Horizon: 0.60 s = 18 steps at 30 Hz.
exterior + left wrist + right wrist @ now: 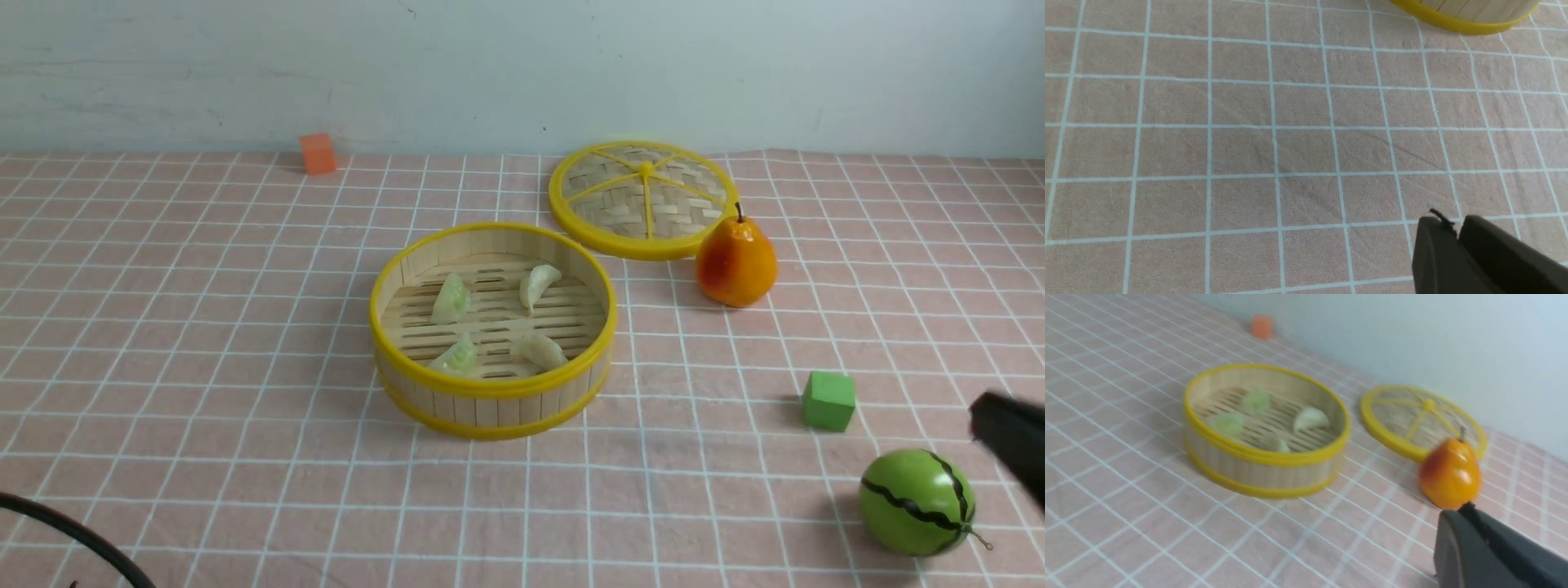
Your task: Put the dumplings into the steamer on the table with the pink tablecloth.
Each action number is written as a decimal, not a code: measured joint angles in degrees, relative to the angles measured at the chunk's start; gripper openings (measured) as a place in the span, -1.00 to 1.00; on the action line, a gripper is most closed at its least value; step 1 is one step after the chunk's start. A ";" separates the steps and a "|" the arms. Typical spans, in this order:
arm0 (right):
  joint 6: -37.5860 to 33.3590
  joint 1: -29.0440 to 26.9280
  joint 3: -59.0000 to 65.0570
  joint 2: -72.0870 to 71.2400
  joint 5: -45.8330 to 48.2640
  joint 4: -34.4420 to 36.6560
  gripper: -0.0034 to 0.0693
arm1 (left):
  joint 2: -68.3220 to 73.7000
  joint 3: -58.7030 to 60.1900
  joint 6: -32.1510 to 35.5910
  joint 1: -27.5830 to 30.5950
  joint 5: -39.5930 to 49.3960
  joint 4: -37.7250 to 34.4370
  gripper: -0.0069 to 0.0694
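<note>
Dumplings [539,284], all four, lie apart on the slatted floor of the steamer [490,390], which sits near the middle of the counter [204,367] on its pink gridded cloth [1241,151]. Within the basket, pale green ones lie at 10 and 7 o'clock and cream ones at 1 and 5 o'clock. From the steamer, the woven lid [643,200] lies flat at 1 o'clock with a pear [736,263] touching its near rim, an orange cube [317,153] stands at 11 o'clock by the wall, and a green cube [829,400] and a striped green ball [914,502] sit at 4 o'clock. The left jaws are clenched on nothing above bare cloth. The right jaws, blurred beside the ball, look clenched and empty too.
</note>
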 joint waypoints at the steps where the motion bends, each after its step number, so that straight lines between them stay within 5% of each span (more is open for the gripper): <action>1: 0.12 0.00 1.73 -0.43 -2.49 -0.14 -0.96 | 0.00 0.00 0.00 0.00 0.00 0.00 -0.62; 7: 1.25 0.00 16.88 -1.19 -25.21 -0.76 -0.94 | 0.00 0.00 0.00 0.00 0.00 0.00 -0.62; 18: 1.45 0.00 17.73 -1.29 -22.04 -1.43 -0.92 | 0.00 0.00 0.00 0.00 0.00 0.05 -0.59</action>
